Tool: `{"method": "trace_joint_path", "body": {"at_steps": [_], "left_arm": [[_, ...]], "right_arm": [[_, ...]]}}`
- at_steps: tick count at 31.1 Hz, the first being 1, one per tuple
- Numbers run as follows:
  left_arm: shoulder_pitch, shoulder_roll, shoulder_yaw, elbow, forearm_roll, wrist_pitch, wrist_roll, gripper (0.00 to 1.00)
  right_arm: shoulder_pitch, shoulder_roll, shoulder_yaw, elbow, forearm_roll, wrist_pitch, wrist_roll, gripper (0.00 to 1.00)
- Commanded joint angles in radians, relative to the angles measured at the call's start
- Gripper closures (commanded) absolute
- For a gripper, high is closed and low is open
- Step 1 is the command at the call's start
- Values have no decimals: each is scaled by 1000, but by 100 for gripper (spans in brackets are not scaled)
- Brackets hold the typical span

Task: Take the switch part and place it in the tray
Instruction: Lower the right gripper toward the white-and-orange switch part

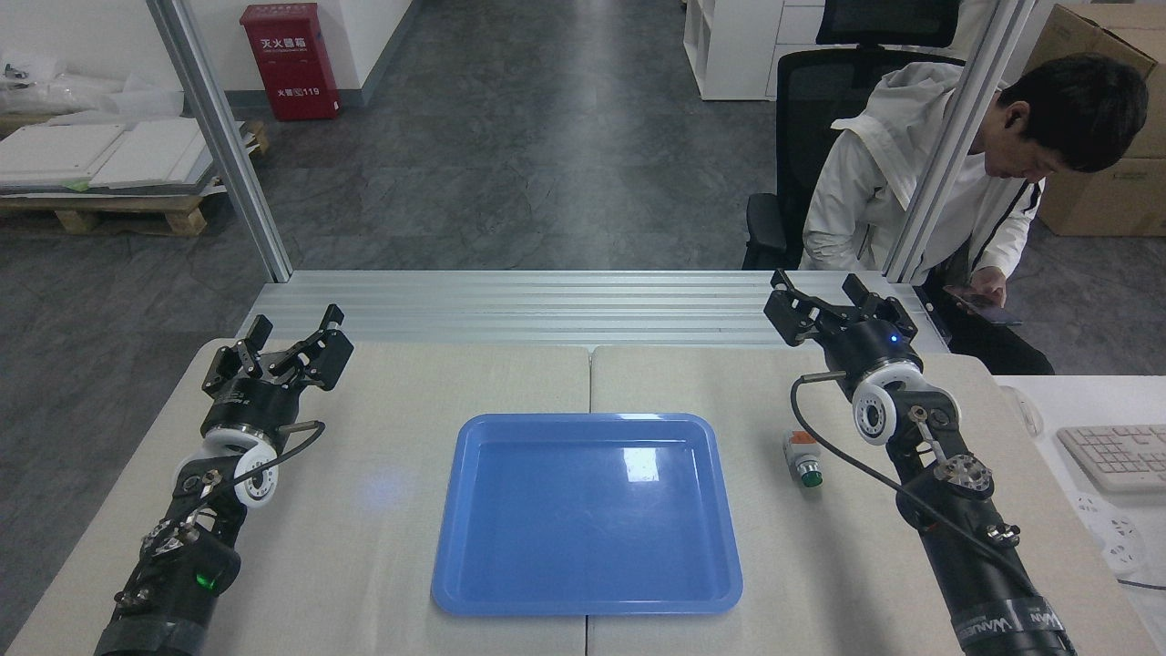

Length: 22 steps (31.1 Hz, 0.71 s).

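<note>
The switch part (802, 458), its long axis pointing toward the robot, is lain near and below the right tool (838, 305), whose jaws are held apart.

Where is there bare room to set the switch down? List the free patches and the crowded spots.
The tray floor is bare. The table is free between the left hand and the tray. It is tighter on the right: the switch part lies between the tray rim and the right arm; the right hand is beyond.

The frame's bottom edge cuts off both arms, and a post hides part of the seated person (920, 210).
</note>
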<state>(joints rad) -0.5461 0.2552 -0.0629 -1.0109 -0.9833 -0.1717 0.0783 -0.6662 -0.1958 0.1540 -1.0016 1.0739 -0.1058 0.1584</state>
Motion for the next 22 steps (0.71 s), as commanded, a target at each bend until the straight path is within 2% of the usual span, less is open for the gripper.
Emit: {"method": "trace_joint_path", "body": {"at_steps": [1, 8, 12, 19, 22], "left_arm": [[0, -1, 0, 0, 0, 0, 0, 0], [0, -1, 0, 0, 0, 0, 0, 0], [0, -1, 0, 0, 0, 0, 0, 0], [0, -1, 0, 0, 0, 0, 0, 0], [0, -1, 0, 0, 0, 0, 0, 0]], "right_arm": [[22, -22, 1, 0, 6, 5, 15, 2], [28, -56, 21, 0, 17, 0, 13, 2], [37, -109, 85, 3, 55, 9, -2, 2], [112, -96, 98, 15, 57, 15, 6, 2], [132, -77, 96, 50, 52, 21, 6, 2]]}}
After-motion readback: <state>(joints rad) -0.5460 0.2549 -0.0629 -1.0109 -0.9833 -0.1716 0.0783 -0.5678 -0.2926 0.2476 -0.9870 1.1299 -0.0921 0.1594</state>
